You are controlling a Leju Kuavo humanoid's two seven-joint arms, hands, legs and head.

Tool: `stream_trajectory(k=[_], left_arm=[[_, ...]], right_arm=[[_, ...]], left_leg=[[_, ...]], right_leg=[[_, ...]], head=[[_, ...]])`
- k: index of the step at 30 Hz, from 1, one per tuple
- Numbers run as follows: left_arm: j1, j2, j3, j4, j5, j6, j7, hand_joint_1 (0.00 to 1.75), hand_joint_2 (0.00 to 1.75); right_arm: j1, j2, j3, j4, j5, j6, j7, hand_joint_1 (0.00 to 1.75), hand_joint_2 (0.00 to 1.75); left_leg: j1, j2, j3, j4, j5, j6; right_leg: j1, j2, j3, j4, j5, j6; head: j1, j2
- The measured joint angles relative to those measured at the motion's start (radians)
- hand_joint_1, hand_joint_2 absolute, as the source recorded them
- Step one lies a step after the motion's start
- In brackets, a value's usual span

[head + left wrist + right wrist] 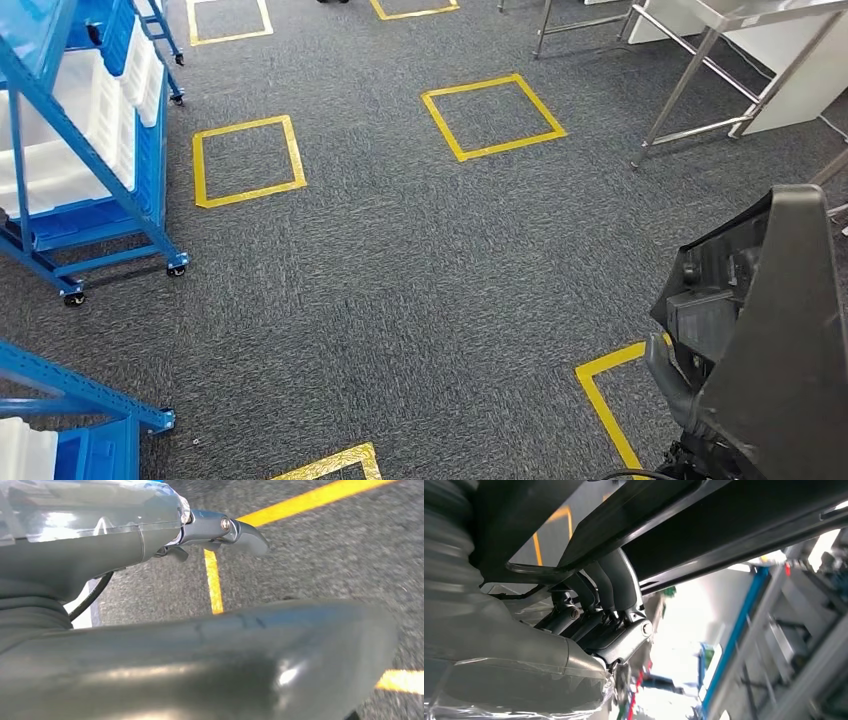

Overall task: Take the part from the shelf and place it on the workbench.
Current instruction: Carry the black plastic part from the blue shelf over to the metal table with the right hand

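Note:
A large black moulded plastic part (780, 330) stands upright at the right edge of the head view, above the carpet. My right hand (604, 605) grips it from underneath, dark fingers (616, 582) curled over a lip of the part (724, 525). My left hand (100, 545) hangs over the grey carpet and holds nothing, one finger (240, 532) held out apart from the thick thumb (225, 655). The blue wheeled shelf (90, 150) with white bins stands at the far left. The metal-legged workbench (700, 60) is at the far right.
Grey carpet with yellow taped squares (247, 160) (492, 116) lies between shelf and workbench. A second blue rack (70, 400) juts in at the near left. A yellow tape corner (605, 390) lies just beside the part.

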Motion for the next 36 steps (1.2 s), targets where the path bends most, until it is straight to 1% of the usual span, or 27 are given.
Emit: stream_trajectory(k=[1,2,4,5,6,8,9,10,11,12,13,15,17,19,20,21,23,25,26,27,28,30,31,32,34,35,36], left_arm=[[-0.001,0.0,0.0,0.0,-0.003,-0.005,-0.001,0.0,0.0],[-0.002,0.001,0.0,0.0,-0.005,-0.008,-0.002,0.0,0.0],[-0.004,0.002,-0.001,0.0,-0.009,-0.014,-0.004,0.0,0.0],[-0.005,0.003,-0.001,0.0,-0.01,-0.016,-0.005,0.0,0.0],[-0.005,0.003,-0.002,0.0,-0.011,-0.017,-0.006,0.0,0.0],[-0.004,0.004,-0.002,0.0,-0.013,-0.018,-0.01,0.0,0.0],[-0.002,0.004,-0.002,0.0,-0.014,-0.018,-0.012,0.0,0.0],[-0.001,0.005,-0.002,0.0,-0.014,-0.017,-0.013,0.0,0.0],[0.0,0.005,-0.002,0.0,-0.015,-0.017,-0.014,0.0,0.0],[0.001,0.005,-0.002,0.0,-0.016,-0.017,-0.014,0.0,0.0],[0.001,0.006,-0.002,0.0,-0.016,-0.017,-0.015,0.0,0.0],[0.001,0.007,-0.002,0.0,-0.016,-0.017,-0.017,0.0,0.0],[0.0,0.007,-0.002,0.0,-0.017,-0.018,-0.021,0.0,0.0],[-0.001,0.008,-0.002,0.0,-0.019,-0.019,-0.024,0.0,0.0],[-0.001,0.008,-0.002,0.0,-0.019,-0.02,-0.026,0.0,0.0],[-0.001,0.008,-0.002,0.0,-0.019,-0.021,-0.028,0.0,0.0],[0.0,0.008,-0.001,0.0,-0.019,-0.023,-0.03,0.0,0.0],[0.004,0.008,-0.001,0.0,-0.019,-0.026,-0.031,0.0,0.0],[0.005,0.009,-0.001,0.0,-0.02,-0.029,-0.031,0.0,0.0],[0.004,0.009,-0.001,0.0,-0.02,-0.033,-0.031,0.0,0.0],[0.003,0.009,-0.001,0.0,-0.021,-0.036,-0.031,0.0,0.0],[0.001,0.009,-0.001,0.0,-0.022,-0.041,-0.031,0.0,0.0],[0.0,0.009,-0.001,0.0,-0.023,-0.042,-0.031,0.0,0.0],[-0.001,0.009,-0.001,0.0,-0.023,-0.042,-0.031,0.0,0.0],[-0.004,0.009,-0.002,0.0,-0.023,-0.042,-0.031,0.0,0.0],[-0.005,0.009,-0.002,0.0,-0.023,-0.042,-0.031,0.0,0.0],[-0.006,0.009,-0.002,0.0,-0.023,-0.042,-0.031,0.0,0.0]], right_arm=[[0.004,-0.003,0.001,-0.01,0.01,-0.019,0.0,1.75,1.75],[0.009,-0.005,0.002,-0.021,0.02,-0.04,0.0,1.75,1.75],[0.025,-0.012,0.008,-0.041,0.036,-0.079,0.0,1.75,1.75],[0.032,-0.015,0.012,-0.051,0.045,-0.097,0.0,1.75,1.75],[0.038,-0.019,0.019,-0.06,0.053,-0.115,0.0,1.75,1.75],[0.045,-0.027,0.039,-0.075,0.073,-0.152,-0.001,1.75,1.75],[0.049,-0.032,0.049,-0.079,0.081,-0.167,-0.001,1.75,1.75],[0.053,-0.035,0.058,-0.082,0.087,-0.177,-0.001,1.75,1.75],[0.057,-0.038,0.065,-0.084,0.091,-0.183,-0.001,1.75,1.75],[0.061,-0.041,0.07,-0.087,0.094,-0.185,-0.001,1.75,1.75],[0.064,-0.043,0.075,-0.089,0.096,-0.186,-0.001,1.75,1.75],[0.067,-0.045,0.083,-0.094,0.106,-0.189,-0.001,1.75,1.75],[0.07,-0.047,0.088,-0.098,0.128,-0.192,-0.001,1.75,1.75],[0.076,-0.047,0.091,-0.102,0.159,-0.195,0.0,1.75,1.75],[0.079,-0.046,0.092,-0.103,0.172,-0.196,0.0,1.75,1.75],[0.081,-0.046,0.093,-0.105,0.183,-0.197,0.001,1.75,1.75],[0.079,-0.045,0.095,-0.105,0.196,-0.197,0.002,1.75,1.75],[0.077,-0.042,0.097,-0.105,0.206,-0.197,0.002,1.75,1.75],[0.077,-0.041,0.097,-0.104,0.212,-0.197,0.003,1.75,1.75],[0.077,-0.04,0.098,-0.104,0.219,-0.197,0.003,1.75,1.75],[0.077,-0.038,0.098,-0.103,0.225,-0.197,0.003,1.75,1.75],[0.075,-0.035,0.098,-0.103,0.239,-0.197,0.004,1.75,1.75],[0.073,-0.034,0.098,-0.103,0.245,-0.197,0.004,1.75,1.75],[0.071,-0.032,0.098,-0.103,0.249,-0.197,0.004,1.75,1.75],[0.07,-0.029,0.097,-0.103,0.254,-0.197,0.005,1.75,1.75],[0.071,-0.028,0.097,-0.103,0.256,-0.197,0.004,1.75,1.75],[0.071,-0.026,0.097,-0.104,0.256,-0.197,0.004,1.75,1.75]], left_leg=[[-0.002,0.01,0.003,0.001,-0.003,-0.005],[-0.004,0.02,0.007,0.002,-0.006,-0.01],[-0.003,0.038,0.014,0.001,-0.011,-0.021],[-0.002,0.03,0.014,0.008,-0.019,-0.027],[0.0,0.007,0.005,0.033,-0.039,-0.032],[0.005,-0.055,-0.045,0.15,-0.103,-0.039],[0.007,-0.074,-0.08,0.225,-0.134,-0.04],[0.007,-0.081,-0.108,0.28,-0.149,-0.041],[0.007,-0.084,-0.12,0.301,-0.144,-0.04],[0.008,-0.086,-0.112,0.276,-0.117,-0.039],[0.009,-0.092,-0.088,0.216,-0.077,-0.037],[0.012,-0.139,-0.032,0.078,-0.016,-0.032],[0.013,-0.172,-0.011,0.02,-0.003,-0.027],[0.011,-0.153,-0.009,0.013,0.001,-0.015],[0.011,-0.141,-0.007,0.008,0.006,-0.008],[0.012,-0.127,-0.006,0.003,0.01,0.0],[0.011,-0.099,-0.008,-0.002,0.015,0.008],[0.007,-0.069,-0.012,-0.001,0.014,0.009],[0.005,-0.054,-0.013,-0.001,0.013,0.009],[0.005,-0.039,-0.013,-0.001,0.012,0.009],[0.004,-0.026,-0.012,0.0,0.011,0.008],[0.002,-0.003,-0.005,0.0,0.006,0.003],[0.001,0.007,-0.001,-0.001,0.003,-0.002],[0.0,0.016,0.002,-0.001,0.001,-0.007],[0.0,0.034,0.007,-0.003,-0.001,-0.019],[0.001,0.028,0.009,0.0,-0.005,-0.025],[0.002,0.007,0.004,0.015,-0.018,-0.031]], right_leg=[[0.004,-0.017,0.021,-0.035,0.007,-0.007],[0.008,-0.022,0.027,-0.048,0.006,-0.014],[0.008,0.005,0.025,-0.05,0.011,-0.027],[0.005,0.017,0.026,-0.054,0.014,-0.033],[0.001,0.03,0.028,-0.058,0.018,-0.04],[-0.001,0.056,0.028,-0.062,0.022,-0.048],[-0.001,0.07,0.026,-0.062,0.023,-0.05],[0.0,0.085,0.025,-0.061,0.023,-0.051],[0.0,0.101,0.025,-0.06,0.023,-0.051],[0.001,0.117,0.026,-0.058,0.023,-0.051],[0.0,0.132,0.026,-0.056,0.023,-0.05],[0.001,0.16,0.022,-0.049,0.022,-0.044],[0.0,0.182,0.014,-0.045,0.024,-0.031],[-0.003,0.201,0.007,-0.046,0.029,-0.015],[-0.004,0.19,0.003,-0.042,0.026,-0.01],[-0.003,0.165,-0.007,-0.025,0.013,-0.006],[-0.001,0.101,-0.05,0.068,-0.046,0.0],[-0.003,0.078,-0.107,0.191,-0.103,0.005],[-0.004,0.075,-0.118,0.221,-0.109,0.006],[-0.004,0.072,-0.108,0.21,-0.095,0.006],[-0.003,0.065,-0.078,0.161,-0.066,0.005],[0.002,0.023,0.004,0.018,-0.015,-0.004],[0.007,0.006,0.031,-0.031,-0.002,-0.011],[0.011,-0.003,0.043,-0.056,0.001,-0.018],[0.015,0.017,0.04,-0.059,0.003,-0.031],[0.012,0.029,0.04,-0.062,0.007,-0.036],[0.008,0.041,0.04,-0.066,0.01,-0.042]], head=[[0.0,0.0],[0.0,0.0],[0.0,0.0],[0.0,0.0],[0.0,0.0],[0.0,0.0],[0.0,0.0],[0.0,0.0],[0.0,0.0],[0.0,0.0],[0.0,0.0],[0.0,0.0],[0.0,0.0],[0.0,0.0],[0.0,0.0],[0.0,0.0],[0.0,0.0],[0.0,0.0],[0.0,0.0],[0.0,0.0],[0.0,0.0],[0.0,0.0],[0.0,0.0],[0.0,0.0],[0.0,0.0],[0.0,0.0],[0.0,0.0]])
